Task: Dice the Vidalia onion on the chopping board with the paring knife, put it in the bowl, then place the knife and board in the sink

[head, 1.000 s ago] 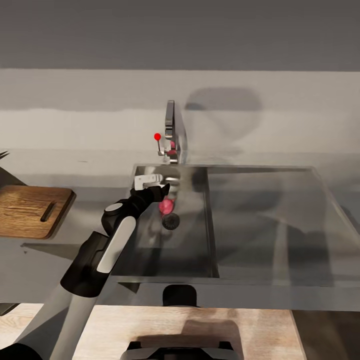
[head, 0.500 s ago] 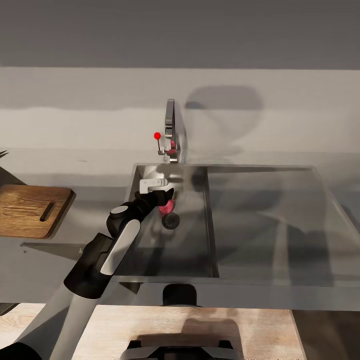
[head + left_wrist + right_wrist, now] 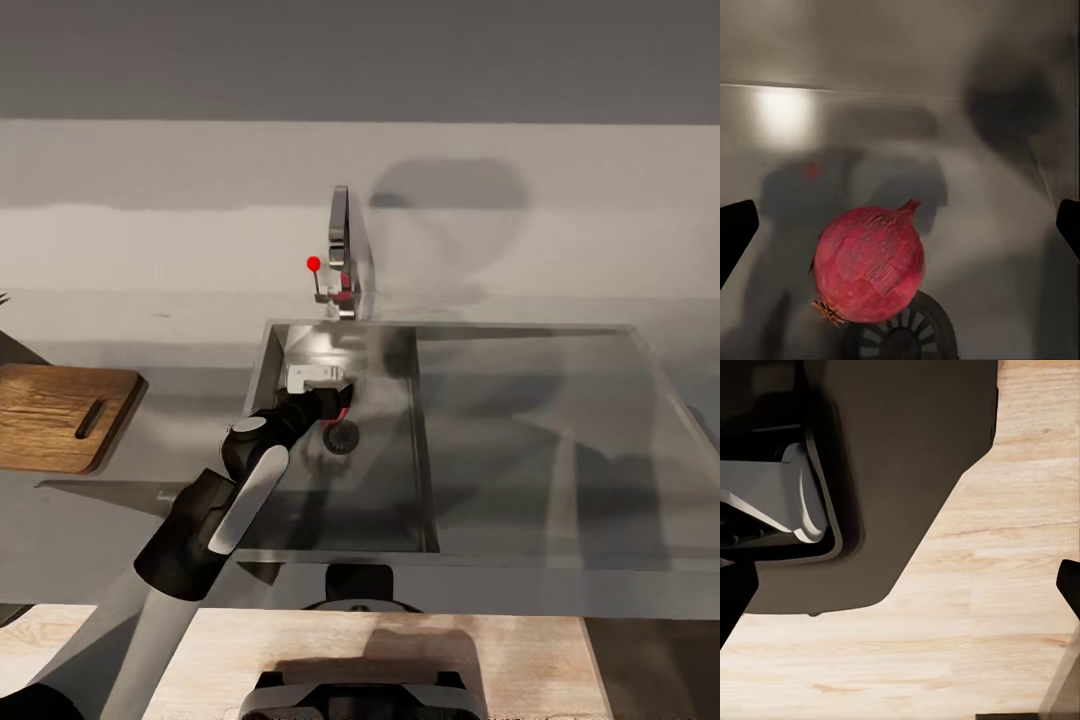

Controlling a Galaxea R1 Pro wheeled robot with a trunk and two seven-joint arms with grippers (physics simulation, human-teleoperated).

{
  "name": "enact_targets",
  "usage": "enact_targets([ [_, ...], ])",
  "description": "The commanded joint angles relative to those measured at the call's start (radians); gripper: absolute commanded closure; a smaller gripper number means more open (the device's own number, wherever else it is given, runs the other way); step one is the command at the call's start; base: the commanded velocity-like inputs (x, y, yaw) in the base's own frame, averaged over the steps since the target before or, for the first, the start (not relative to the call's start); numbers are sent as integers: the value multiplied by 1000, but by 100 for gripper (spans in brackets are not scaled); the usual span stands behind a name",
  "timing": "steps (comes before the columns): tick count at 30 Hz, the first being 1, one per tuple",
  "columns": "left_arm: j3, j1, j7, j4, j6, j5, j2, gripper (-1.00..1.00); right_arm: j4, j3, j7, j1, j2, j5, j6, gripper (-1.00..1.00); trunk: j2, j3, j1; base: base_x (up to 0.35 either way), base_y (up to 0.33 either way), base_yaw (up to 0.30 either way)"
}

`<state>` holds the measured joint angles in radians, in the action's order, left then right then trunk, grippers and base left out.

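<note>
The left arm reaches down into the sink [image 3: 300, 345]. The left gripper [image 3: 335, 402] hangs low over the red onion [image 3: 868, 264], and its 2 fingers [image 3: 735, 229] are spread wide apart, 1 on each side of the onion, not touching it. The onion sits on the sink floor, right at the edge of the round drain [image 3: 341, 437], with its pointy tip to the side. The tap [image 3: 342, 250] with the red knob [image 3: 313, 263] stands behind the sink. The brown chopping board [image 3: 55, 415] lies on the grey desk [image 3: 170, 430], well apart from the sink. The right gripper [image 3: 900, 585] hangs over the pale wood floor [image 3: 967, 622] beside the robot's dark base [image 3: 900, 457], with its fingers spread wide and nothing between them.
</note>
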<state>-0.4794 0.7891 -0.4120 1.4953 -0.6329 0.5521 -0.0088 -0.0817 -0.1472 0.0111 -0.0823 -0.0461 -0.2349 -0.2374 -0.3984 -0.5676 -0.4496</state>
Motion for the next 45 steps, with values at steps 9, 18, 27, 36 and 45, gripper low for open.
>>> enact_targets([
  [9, -34, 1, -10, 1, -2, -3, -1, -100, 2, -8, 1, -1, 1, -11, -4, -100, -2, -15, 0, 0, 0, 0],
  [18, -35, 1, -10, 3, -2, -3, 1, -100, 2, -8, 1, -1, 0, -11, -4, -100, -2, -29, 0, 0, 0, 0],
  [27, -34, 1, -10, 3, -2, -4, 4, -100, 3, -8, 1, -1, 0, -11, -4, -100, -2, -42, 0, 0, 0, 0],
  [36, -34, 1, -10, 5, -2, -4, 7, -100, 3, -8, 1, -1, 0, -11, -5, -100, -2, -53, 0, 44, 0, 0],
  [45, -34, 1, -10, 7, -2, -4, 13, -100, 3, -8, 1, -1, 0, -11, -4, -100, -2, -54, 0, 10, 0, 0],
])
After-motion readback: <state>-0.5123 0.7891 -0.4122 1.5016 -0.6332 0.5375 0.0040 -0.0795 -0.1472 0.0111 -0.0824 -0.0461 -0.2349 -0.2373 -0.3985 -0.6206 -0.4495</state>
